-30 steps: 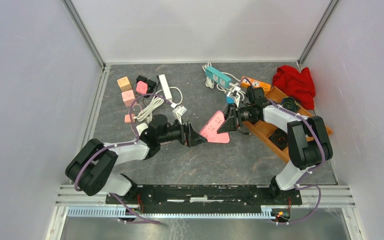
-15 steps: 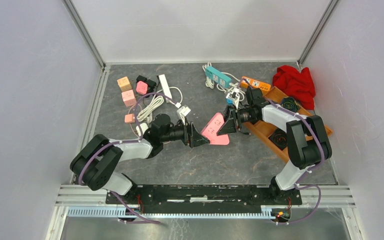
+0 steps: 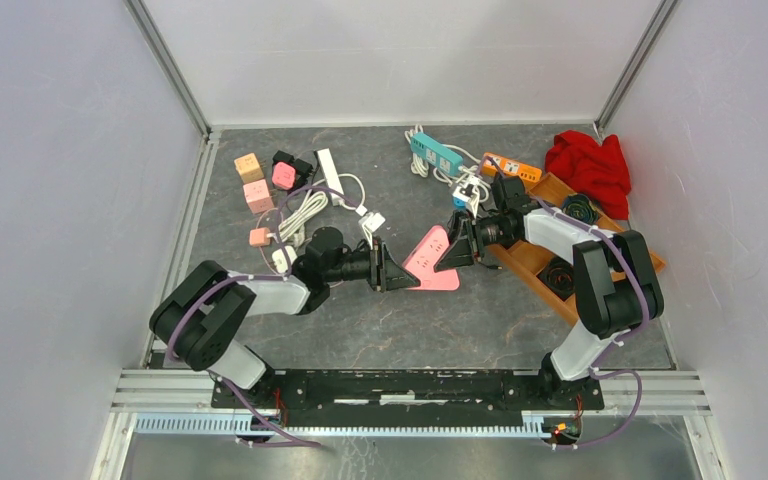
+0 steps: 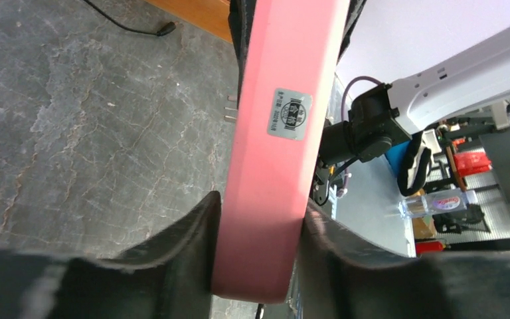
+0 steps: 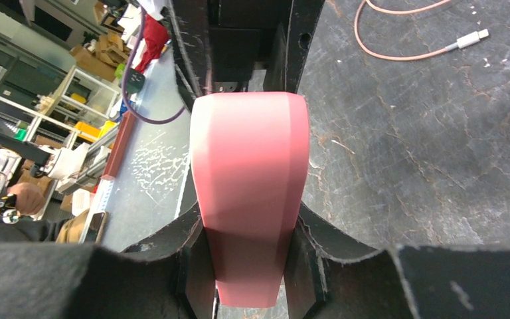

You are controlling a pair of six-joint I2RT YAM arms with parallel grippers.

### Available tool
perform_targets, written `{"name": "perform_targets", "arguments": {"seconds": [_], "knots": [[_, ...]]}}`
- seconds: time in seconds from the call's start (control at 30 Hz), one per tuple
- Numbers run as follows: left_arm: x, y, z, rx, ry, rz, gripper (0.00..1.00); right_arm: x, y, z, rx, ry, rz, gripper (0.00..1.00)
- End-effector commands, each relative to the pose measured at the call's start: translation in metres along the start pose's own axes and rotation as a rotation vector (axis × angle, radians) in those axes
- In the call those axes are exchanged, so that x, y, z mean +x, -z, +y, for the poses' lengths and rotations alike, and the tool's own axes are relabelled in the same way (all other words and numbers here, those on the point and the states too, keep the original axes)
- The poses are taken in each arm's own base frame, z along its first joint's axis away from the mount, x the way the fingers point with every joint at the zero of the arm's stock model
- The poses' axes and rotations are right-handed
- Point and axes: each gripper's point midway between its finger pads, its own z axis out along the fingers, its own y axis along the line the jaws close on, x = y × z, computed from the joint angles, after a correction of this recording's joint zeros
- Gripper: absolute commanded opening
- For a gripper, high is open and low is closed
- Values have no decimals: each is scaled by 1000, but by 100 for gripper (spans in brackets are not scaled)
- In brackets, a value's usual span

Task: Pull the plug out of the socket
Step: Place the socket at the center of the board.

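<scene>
The left gripper [image 3: 401, 272] had just closed onto the pink socket block's [image 3: 438, 268] left end. The right gripper [image 3: 453, 252] clamped its right end, and was to let go next.

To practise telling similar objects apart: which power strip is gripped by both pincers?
The pink power strip mid-table, clamped between the left pincer and right pincer; the white strip, teal strip and orange strip lie untouched farther back.
</scene>
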Motion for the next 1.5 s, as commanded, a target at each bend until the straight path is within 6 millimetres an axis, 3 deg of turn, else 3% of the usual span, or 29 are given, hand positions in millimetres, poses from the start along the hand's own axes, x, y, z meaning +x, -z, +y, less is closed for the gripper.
{"name": "perform_targets", "arguments": {"seconds": [0.0,0.07,0.13,0.27,0.47,0.63,0.7,0.93,1.2,1.47], "knots": [[-14,-6,-21,91,-24,-8,34,-14,-2,6,-47,47,-17,0],[-13,-7,-22,100,-17,2,12,-14,-2,6,-47,46,-16,0],[-14,-7,-22,104,-16,4,2,-14,-2,6,-48,46,-17,0],[-15,-4,-26,107,-38,-7,2,-15,-2,8,-53,51,-18,13],[-13,6,-28,67,-68,-8,2,-15,-1,16,-62,123,-16,60],[-10,20,-26,-10,-82,-16,2,-13,0,24,-73,221,-22,75],[-9,26,-26,-47,-83,-10,2,-12,0,25,-74,231,-23,98],[-11,56,-29,-187,-122,-40,2,-9,0,28,-80,268,-27,98],[-14,88,-19,-382,-111,-87,2,-8,0,33,-81,314,-29,98],[-34,120,-11,-520,-99,-291,2,-6,0,31,-83,304,-28,98]]}}
